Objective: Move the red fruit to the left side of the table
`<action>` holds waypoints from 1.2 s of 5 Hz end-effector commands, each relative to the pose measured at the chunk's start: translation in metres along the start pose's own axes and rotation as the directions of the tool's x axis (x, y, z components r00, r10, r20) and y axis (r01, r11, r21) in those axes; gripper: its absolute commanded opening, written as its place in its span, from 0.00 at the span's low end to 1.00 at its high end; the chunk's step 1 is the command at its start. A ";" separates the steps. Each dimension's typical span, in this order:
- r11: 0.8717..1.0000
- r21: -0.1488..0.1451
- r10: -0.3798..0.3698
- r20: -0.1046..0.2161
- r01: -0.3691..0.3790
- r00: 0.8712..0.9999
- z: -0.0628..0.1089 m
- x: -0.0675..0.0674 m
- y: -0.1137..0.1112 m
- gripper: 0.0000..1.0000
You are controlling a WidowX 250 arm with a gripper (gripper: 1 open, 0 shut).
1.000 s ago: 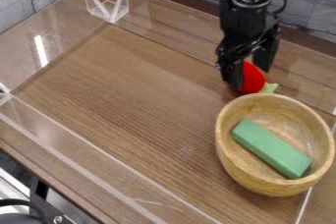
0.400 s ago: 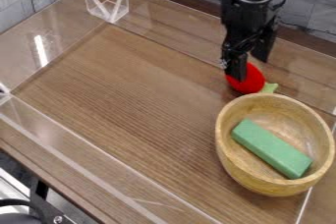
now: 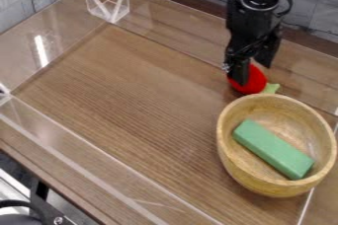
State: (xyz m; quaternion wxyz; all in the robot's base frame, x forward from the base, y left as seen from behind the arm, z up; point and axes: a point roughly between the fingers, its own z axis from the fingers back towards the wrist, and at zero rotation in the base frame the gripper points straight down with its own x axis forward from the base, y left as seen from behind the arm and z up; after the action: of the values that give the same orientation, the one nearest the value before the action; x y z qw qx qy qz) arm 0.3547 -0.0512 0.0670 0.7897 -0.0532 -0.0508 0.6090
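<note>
Bowl (image 3: 232, 160) just below red fruit (image 3: 247, 80)

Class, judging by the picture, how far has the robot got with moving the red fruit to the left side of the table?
Done: the gripper has reached the red fruit, its open fingers right at it. In hand: nothing looks gripped; it seems to be lining up a grasp. Left: closing, lifting and carrying, since the fruit sits right of centre, just behind the bowl.

A round wooden bowl (image 3: 231, 166) — pale, wide — holds a green rectangular block (image 3: 272, 150).
</note>
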 end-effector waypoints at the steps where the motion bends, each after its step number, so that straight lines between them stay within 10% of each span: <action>1: 0.998 -0.055 0.025 0.022 -0.024 0.999 0.013 -0.003 -0.011 1.00; 2: 0.998 -0.047 0.053 0.031 -0.052 0.998 0.012 -0.006 -0.009 1.00; 3: 0.998 -0.045 0.044 0.039 -0.042 0.998 0.005 -0.003 -0.011 0.00; 6: 0.965 -0.092 0.241 -0.068 -0.247 0.968 0.077 0.033 -0.010 0.00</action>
State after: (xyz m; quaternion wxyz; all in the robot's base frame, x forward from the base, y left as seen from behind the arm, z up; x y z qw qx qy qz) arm 0.3577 -0.0168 0.1225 0.7053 -0.0901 -0.0285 0.7026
